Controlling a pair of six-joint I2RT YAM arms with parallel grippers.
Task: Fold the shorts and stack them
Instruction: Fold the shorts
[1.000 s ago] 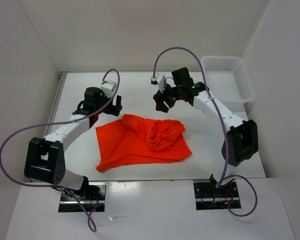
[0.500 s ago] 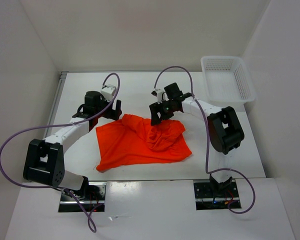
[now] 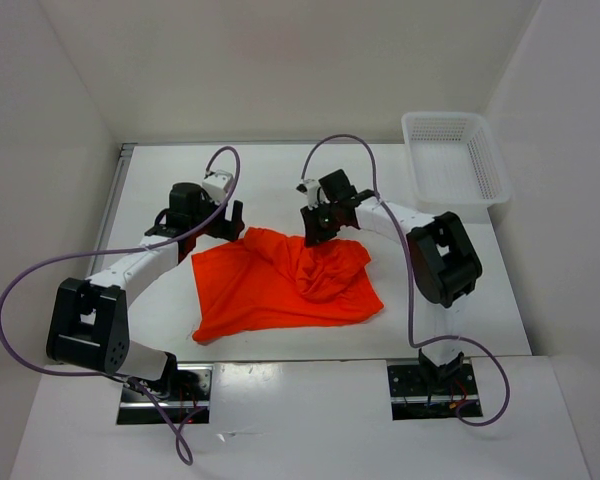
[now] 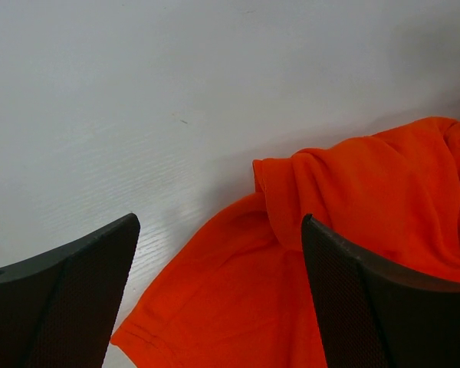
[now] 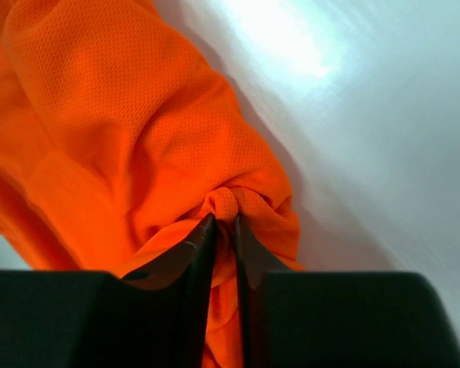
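The orange-red shorts lie crumpled on the white table between the two arms, bunched up along the far right side. My right gripper is down at that far bunched edge, shut on a pinched ridge of the shorts, with fabric squeezed between its fingers. My left gripper hovers open by the far left corner of the shorts. Its wide-spread fingers hold nothing, and cloth shows below them.
A white mesh basket stands at the far right corner of the table. White walls close in on the left, the back and the right. Purple cables loop off both arms.
My right gripper swung in from above the table's far middle, dropped onto the far edge of the shorts and closed on a fold. The left gripper stayed open and hardly moved.
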